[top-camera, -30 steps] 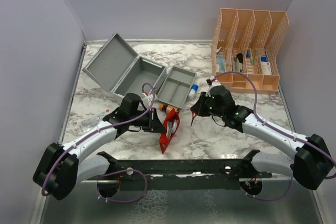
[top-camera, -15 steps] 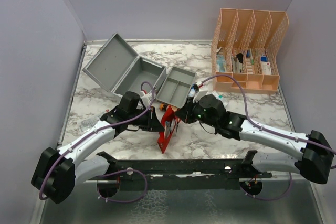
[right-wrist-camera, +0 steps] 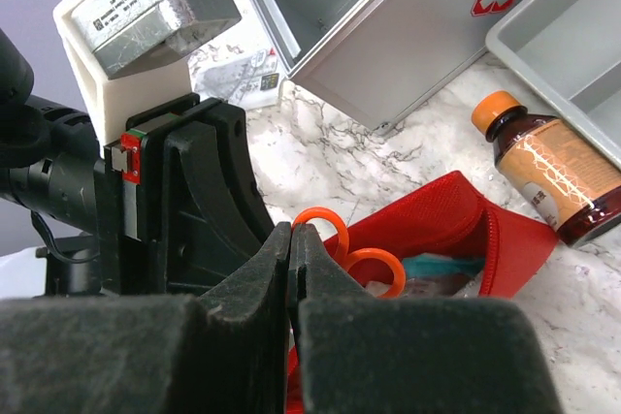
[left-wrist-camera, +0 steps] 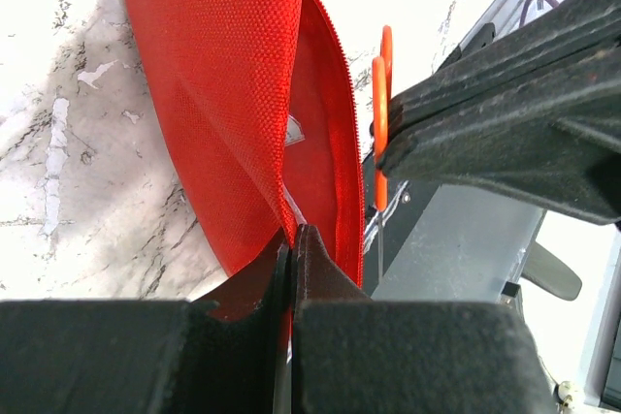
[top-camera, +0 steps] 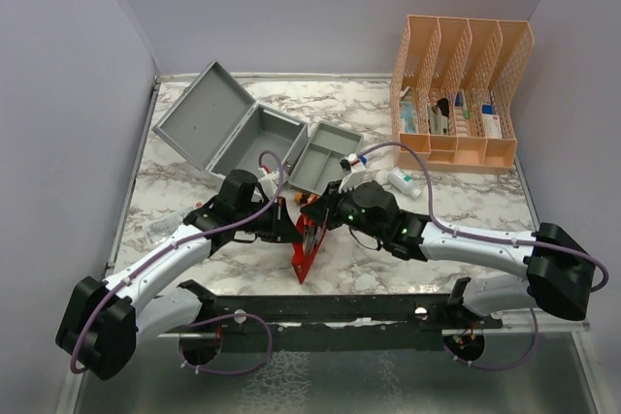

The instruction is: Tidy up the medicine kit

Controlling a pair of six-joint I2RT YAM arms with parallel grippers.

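Pinching the top edge of the red pouch [left-wrist-camera: 233, 94], the left hand [left-wrist-camera: 291, 239] is clamped shut on the fabric and holds the pouch upright and sagging just above the table [top-camera: 466, 210]. Right hand [right-wrist-camera: 291, 232] is closed too, tips right at the orange scissors [left-wrist-camera: 378, 104] that hang in the air beside the pouch mouth; it has the handle. A brown bottle [right-wrist-camera: 553, 176] lies on the table just beside the pouch. The medicine kit [top-camera: 199, 113] sits behind both hands at rear left, lid thrown back, main box open, with its inner tray [top-camera: 328, 154] lifted out and resting against its right side. Peach organizer [top-camera: 466, 94] stands well apart at rear right. Judgement: the kit is stiff metal, smooth, likely slippery and heavy, so best taken by a thin wall rim; the tray looks light and rigid, so grab its rim or divider.
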